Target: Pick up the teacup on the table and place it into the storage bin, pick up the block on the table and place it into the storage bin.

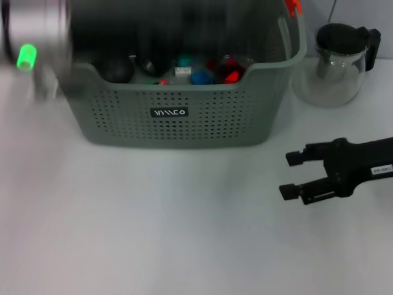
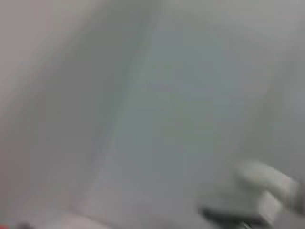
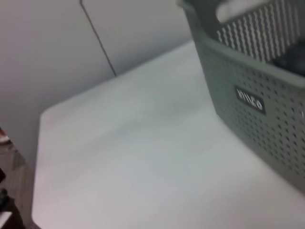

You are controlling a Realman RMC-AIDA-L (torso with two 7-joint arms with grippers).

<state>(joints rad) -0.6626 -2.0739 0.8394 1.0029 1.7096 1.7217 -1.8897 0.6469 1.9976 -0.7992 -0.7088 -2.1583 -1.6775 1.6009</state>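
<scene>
White table (image 1: 153, 233) bears storage bin (image 1: 178, 117), long axis left-right, label frontward.

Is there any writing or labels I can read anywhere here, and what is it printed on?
Small black label on the front wall of the storage bin: white lettering, too blurred to read for certain.
Small white tag on the right arm behind the right end effector: too small to read.
No other text shows.
</scene>
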